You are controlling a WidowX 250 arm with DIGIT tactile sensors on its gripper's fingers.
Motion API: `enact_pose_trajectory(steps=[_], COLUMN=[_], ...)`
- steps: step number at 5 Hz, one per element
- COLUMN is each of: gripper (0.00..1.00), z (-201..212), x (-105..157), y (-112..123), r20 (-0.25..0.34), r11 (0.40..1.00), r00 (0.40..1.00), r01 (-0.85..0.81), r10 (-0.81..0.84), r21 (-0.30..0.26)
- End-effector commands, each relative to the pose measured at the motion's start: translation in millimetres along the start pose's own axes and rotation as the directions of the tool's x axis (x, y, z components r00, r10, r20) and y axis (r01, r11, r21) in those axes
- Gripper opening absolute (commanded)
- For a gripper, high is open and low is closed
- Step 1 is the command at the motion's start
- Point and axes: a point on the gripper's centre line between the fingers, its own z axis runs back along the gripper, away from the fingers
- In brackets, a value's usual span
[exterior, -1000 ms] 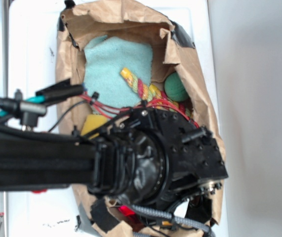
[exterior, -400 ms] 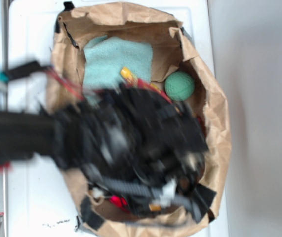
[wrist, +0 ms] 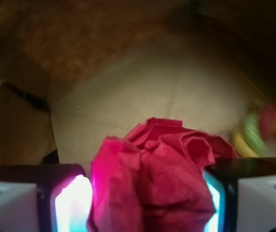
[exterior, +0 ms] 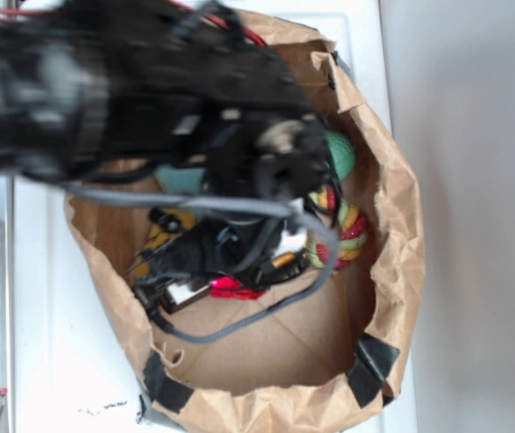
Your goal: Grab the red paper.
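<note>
In the wrist view the gripper (wrist: 145,203) fills the near edge, one finger (wrist: 67,203) at the left and the other at the right, both glowing pale. The red paper (wrist: 152,179) sits between them as a creased wad: it presses against the right finger, while a thin gap shows by the left one, so the jaws are closed most of the way around it, though a firm grip cannot be told. Beyond the wad lies the pale creased floor of the paper bag (wrist: 176,87), its brown wall rising at the far side.

In the exterior view the dark, blurred arm (exterior: 149,90) reaches down into the bag (exterior: 392,234). A sliver of the red paper (exterior: 230,289) shows under it. To the right lies a rope toy (exterior: 343,230), and farther on a green ball (exterior: 340,153) near the bag's wall.
</note>
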Motion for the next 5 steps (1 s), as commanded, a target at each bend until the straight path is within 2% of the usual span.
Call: enact_pose_trajectory(steps=[1,2,3,4,5], gripper=[0.0,0.0,0.0,0.0,0.0], z=[34.2,40.7,46.3,53.5,62.3], x=[3.1,14.0,25.4,36.4,38.5], y=[-12.1,-10.1,-2.2,1.8,2.0], r20=[0.008,0.041,0.087,0.092,0.09], r11=[0.857,0.725,0.619,0.575,0.586], r00=[0.916,0.781,0.658,0.602,0.609], r01=[-0.379,-0.596,-0.738,-0.79,-0.787], r10=[0.401,0.623,0.748,0.793,0.788], r21=[0.349,0.344,0.269,0.214,0.19])
